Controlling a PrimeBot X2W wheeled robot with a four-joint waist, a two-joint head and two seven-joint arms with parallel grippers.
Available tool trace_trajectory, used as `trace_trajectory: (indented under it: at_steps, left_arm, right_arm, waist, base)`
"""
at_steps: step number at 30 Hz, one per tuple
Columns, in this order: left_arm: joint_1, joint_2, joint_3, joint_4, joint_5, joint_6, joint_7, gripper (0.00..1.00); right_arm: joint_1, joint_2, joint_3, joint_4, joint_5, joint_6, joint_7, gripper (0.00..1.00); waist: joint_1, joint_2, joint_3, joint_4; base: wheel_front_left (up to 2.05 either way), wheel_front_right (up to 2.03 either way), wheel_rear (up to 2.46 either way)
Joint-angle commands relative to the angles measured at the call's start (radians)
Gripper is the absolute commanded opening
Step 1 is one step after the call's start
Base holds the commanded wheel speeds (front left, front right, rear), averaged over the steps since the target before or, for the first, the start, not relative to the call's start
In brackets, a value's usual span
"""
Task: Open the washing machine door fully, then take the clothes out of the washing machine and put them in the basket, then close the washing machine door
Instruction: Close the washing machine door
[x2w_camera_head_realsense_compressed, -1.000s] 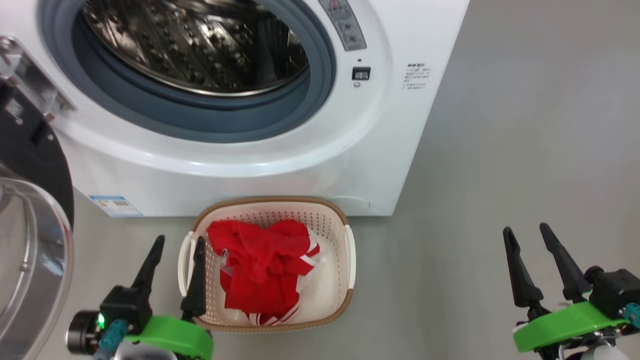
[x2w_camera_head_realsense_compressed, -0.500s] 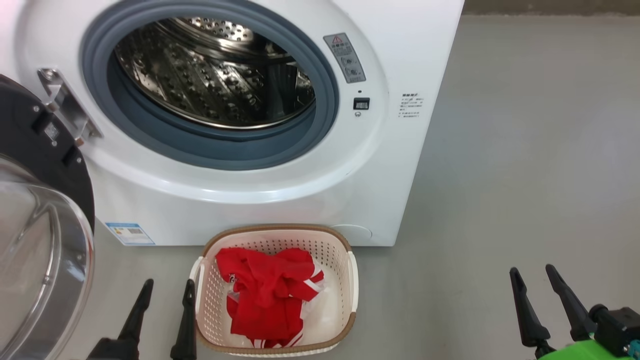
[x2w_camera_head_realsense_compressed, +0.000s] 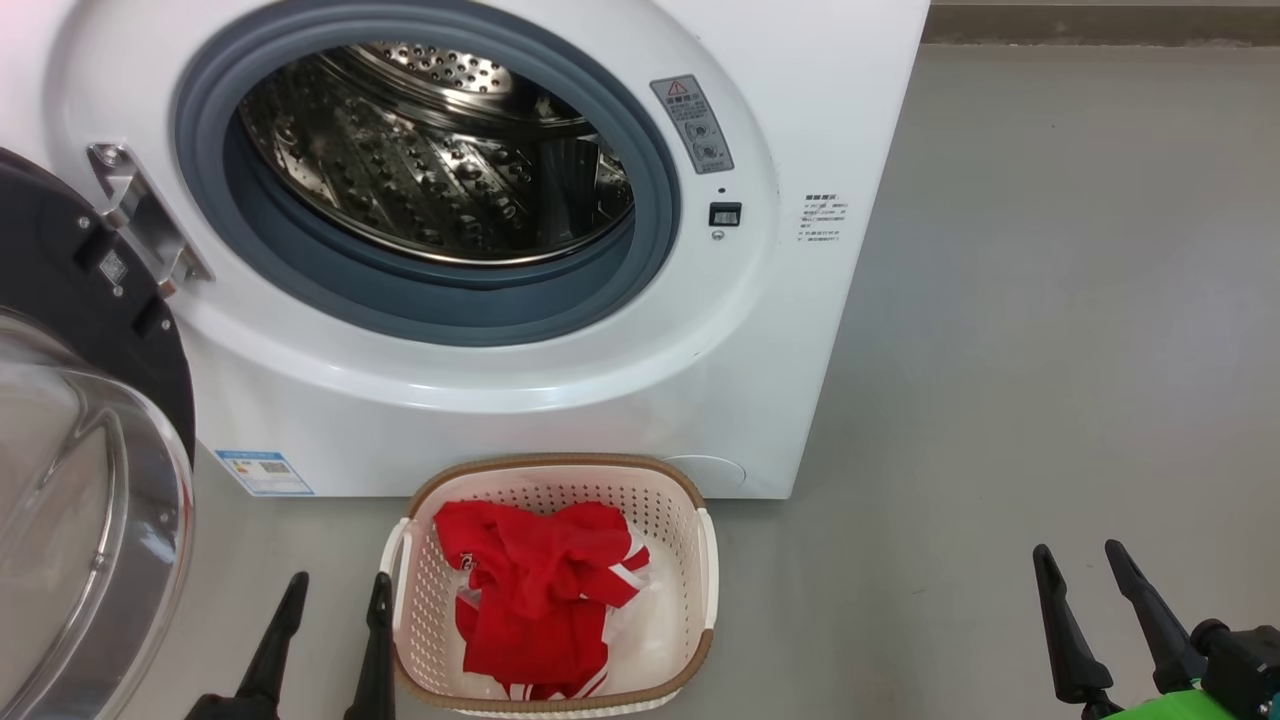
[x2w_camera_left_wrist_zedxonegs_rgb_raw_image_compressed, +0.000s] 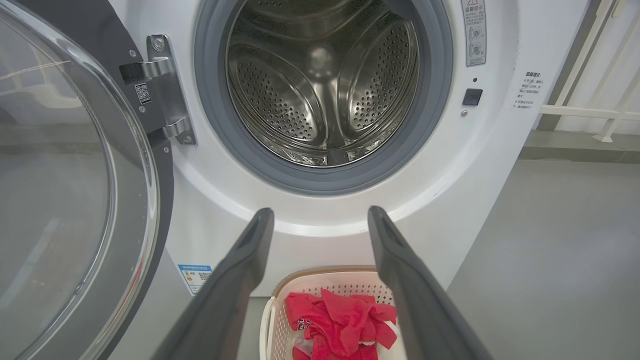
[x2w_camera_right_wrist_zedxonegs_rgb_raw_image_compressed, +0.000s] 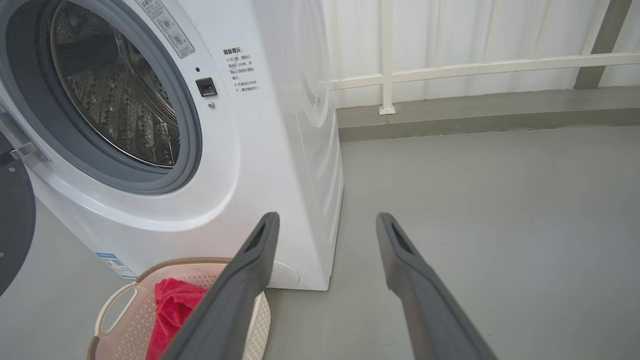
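Note:
The white washing machine (x2w_camera_head_realsense_compressed: 820, 130) stands with its steel drum (x2w_camera_head_realsense_compressed: 440, 150) bare. Its door (x2w_camera_head_realsense_compressed: 60, 470) hangs swung wide to the left, black rim around clear glass, also in the left wrist view (x2w_camera_left_wrist_zedxonegs_rgb_raw_image_compressed: 75, 190). On the floor before the machine sits the cream basket (x2w_camera_head_realsense_compressed: 700, 560), and the red clothes (x2w_camera_head_realsense_compressed: 535, 590) lie inside it; both show again in the left wrist view (x2w_camera_left_wrist_zedxonegs_rgb_raw_image_compressed: 345, 325) and right wrist view (x2w_camera_right_wrist_zedxonegs_rgb_raw_image_compressed: 172, 305). My left gripper (x2w_camera_head_realsense_compressed: 336, 585) is open just left of the basket. My right gripper (x2w_camera_head_realsense_compressed: 1080, 553) is open over bare floor at lower right.
Grey floor (x2w_camera_head_realsense_compressed: 1050, 330) stretches to the right of the machine. A white railing (x2w_camera_right_wrist_zedxonegs_rgb_raw_image_compressed: 450, 67) and a low kerb run along the wall behind it. A blue label (x2w_camera_head_realsense_compressed: 263, 472) marks the machine's lower left corner.
The head camera has tilted up, so the machine's opening shows more fully and the basket sits lower. Both grippers have slid towards the bottom edge, still open.

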Motion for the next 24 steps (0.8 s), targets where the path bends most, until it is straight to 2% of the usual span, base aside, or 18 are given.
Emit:
trace_trajectory:
  at_steps: [1, 15, 24]
  left_arm:
    - [-0.005, 0.012, 0.029, -0.031, -0.003, 0.006, -0.005, 1.00]
    - [-0.010, 0.012, 0.028, -0.037, 0.006, 0.012, -0.005, 1.00]
    - [-0.013, 0.012, 0.025, -0.043, 0.006, 0.016, -0.005, 1.00]
  right_arm:
    - [-0.012, -0.019, 0.016, -0.025, 0.013, 0.007, -0.006, 1.00]
    - [-0.016, -0.016, 0.014, -0.028, 0.007, 0.007, -0.006, 1.00]
    - [-0.019, -0.016, 0.011, -0.031, 0.006, 0.007, -0.006, 1.00]
  waist:
    - [0.0000, -0.0001, 0.001, 0.000]
    - [0.0000, -0.0001, 0.004, -0.006]
    - [0.0000, -0.0001, 0.011, -0.006]
  base:
    - [0.00, 0.00, 0.00]
    - [-0.06, 0.06, 0.00]
    - [-1.09, 1.09, 0.00]
